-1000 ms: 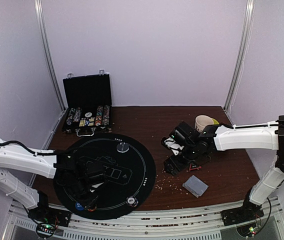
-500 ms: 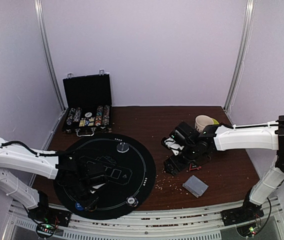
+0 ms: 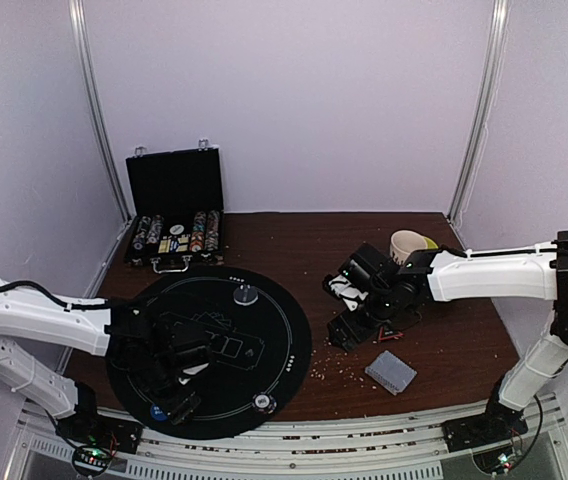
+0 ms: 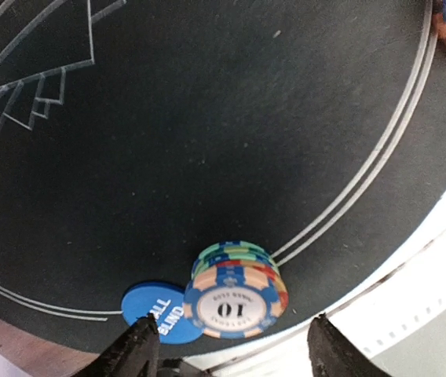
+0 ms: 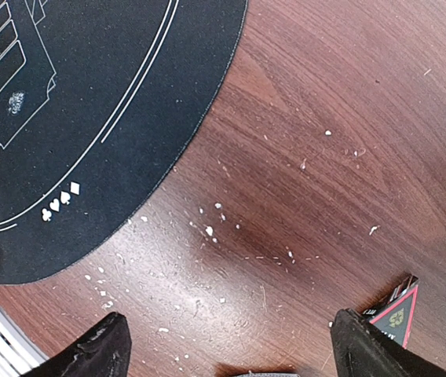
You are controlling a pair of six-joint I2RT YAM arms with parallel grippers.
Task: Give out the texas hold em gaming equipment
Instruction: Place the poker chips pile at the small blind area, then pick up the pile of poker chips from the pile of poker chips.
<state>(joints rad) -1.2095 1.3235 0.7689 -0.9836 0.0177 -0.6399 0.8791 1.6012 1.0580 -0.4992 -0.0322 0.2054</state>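
In the left wrist view a stack of blue, orange and green chips (image 4: 235,292) rests on the black round mat (image 4: 207,118) near its rim, touching a blue "small blind" disc (image 4: 159,312). My left gripper (image 4: 235,349) is open, its fingers (image 4: 138,349) standing apart on either side of the stack. From above, the left gripper (image 3: 176,392) hovers over the mat's near-left rim beside the blue disc (image 3: 161,410). Another chip stack (image 3: 262,403) and a clear grey disc (image 3: 246,295) lie on the mat. The grey-backed card deck (image 3: 391,372) lies on the table. My right gripper (image 5: 231,345) is open over bare wood.
A black hinged case (image 3: 174,215) with chip rows stands open at the back left. A white mug (image 3: 407,245) sits behind the right arm. White crumbs dot the wood (image 5: 286,196). A red-and-black box corner (image 5: 396,310) shows beside the right finger.
My left gripper has opened and let go of the chip stack, which now stands free on the mat. The right arm has not moved.
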